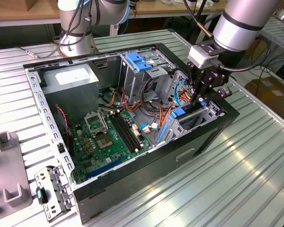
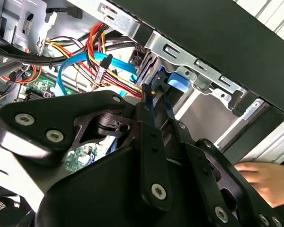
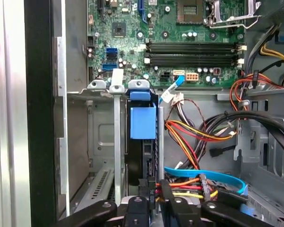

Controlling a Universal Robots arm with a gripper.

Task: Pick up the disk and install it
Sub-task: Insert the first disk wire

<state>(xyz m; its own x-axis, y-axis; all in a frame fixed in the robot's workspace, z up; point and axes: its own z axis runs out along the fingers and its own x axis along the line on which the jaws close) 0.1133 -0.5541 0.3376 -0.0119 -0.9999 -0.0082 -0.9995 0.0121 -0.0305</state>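
Black gripper (image 3: 154, 201) fingers pinch the disk (image 3: 143, 137) edge-on, low in the first wrist view, as it stands in the computer case's (image 1: 189, 151) drive bay.

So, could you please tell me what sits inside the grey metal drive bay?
The black disk with its blue plastic frame stands on edge in the drive bay. The gripper covers one end of it.

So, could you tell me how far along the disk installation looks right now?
The disk already stands on edge in the drive cage of the open computer case. The gripper is down at the disk's end. Whether the disk is fully seated can't be told.
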